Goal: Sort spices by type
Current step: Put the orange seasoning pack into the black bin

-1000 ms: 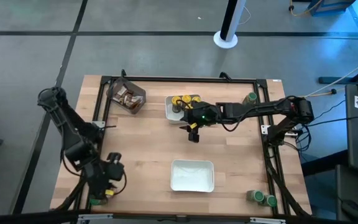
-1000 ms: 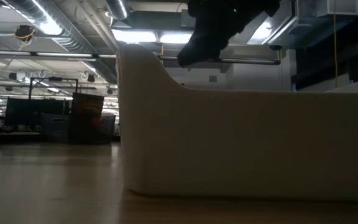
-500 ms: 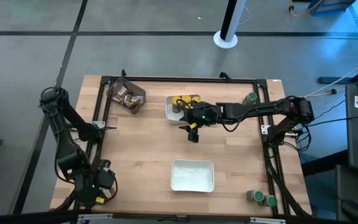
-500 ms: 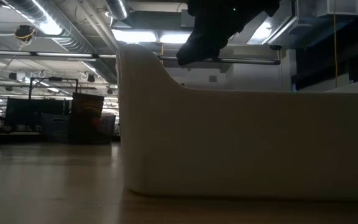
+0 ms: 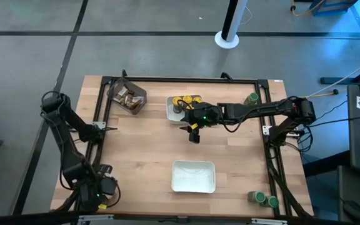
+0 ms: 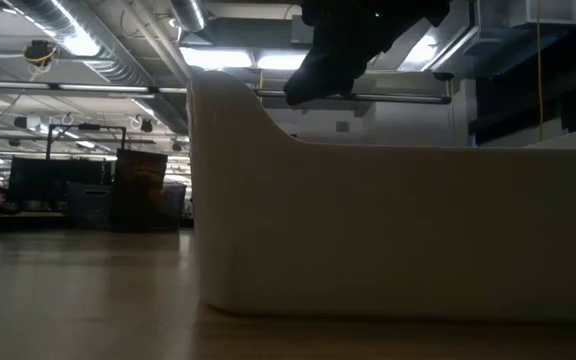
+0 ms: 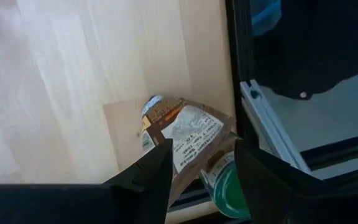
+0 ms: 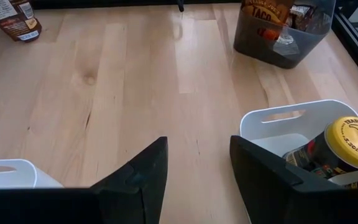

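Far white rectangular tray (image 5: 170, 110) at the back centre of the light wooden table (image 5: 149, 144) holds yellow-lidded round jars (image 5: 185, 100); the right wrist view shows one yellow lid (image 8: 353, 142) inside it, above a dark-labelled jar. Near white rectangular tray (image 5: 193, 177) at front centre shows nothing inside from above; in the low view its wall (image 6: 398, 230) fills most of the frame. Dark square bin (image 5: 129, 97) at back left holds crinkled brown-orange packets (image 5: 126, 94); the right wrist view shows them stacked in it (image 8: 277, 14).

Loose items: one green-lidded round jar (image 5: 252, 99) by the back right frame rail, two green-lidded jars (image 5: 267, 200) at the front right corner, well apart from both grippers.

Right gripper (image 5: 194, 134) hangs over bare table just in front of the far tray, fingers parted with only bare wood visible between them (image 8: 194, 171). Yellow-lidded jars sit just behind it in the tray.

Left gripper (image 5: 100, 195) is at the front left corner of the table. Its wrist view shows a crinkled brown packet with white label (image 7: 179, 134) lying on the table by the black frame rail, directly ahead of the finger gap (image 7: 199, 177), with a green-lidded jar (image 7: 229, 190) beside it. Fingers stand partly apart; cannot tell whether they touch the packet.
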